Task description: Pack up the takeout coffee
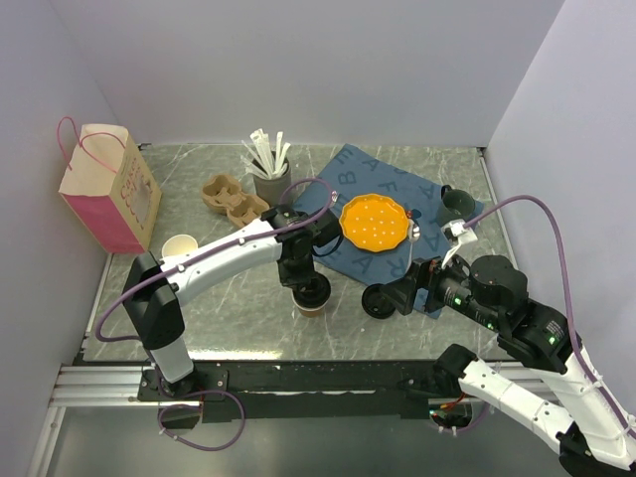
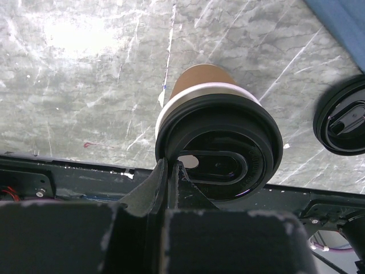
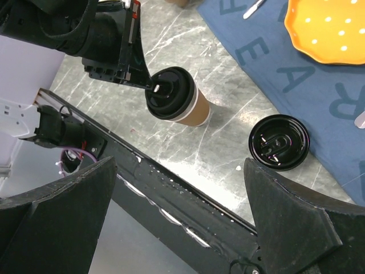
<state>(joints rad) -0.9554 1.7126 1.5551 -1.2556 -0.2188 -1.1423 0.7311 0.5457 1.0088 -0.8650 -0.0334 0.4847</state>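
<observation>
Takeout coffee (image 1: 311, 295) looks light, crushable paper, slick lid (image 2: 219, 151), so we'd grip mid-wall. Left claw (image 2: 171, 166) is pinched together at its rim; right claw (image 3: 179, 171) gapes at 3 o'clock.

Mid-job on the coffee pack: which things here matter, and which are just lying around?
Job: takeout coffee; left hand at its lid; pink paper bag and pulp cup carrier (possible destinations).

Lying about: loose black lid; lidless paper cup; orange plate; blue cloth; stirrer holder.

Table (image 1: 219, 298) open left of the takeout coffee (image 1: 314, 294); loose lid (image 1: 379, 301) near its right
</observation>
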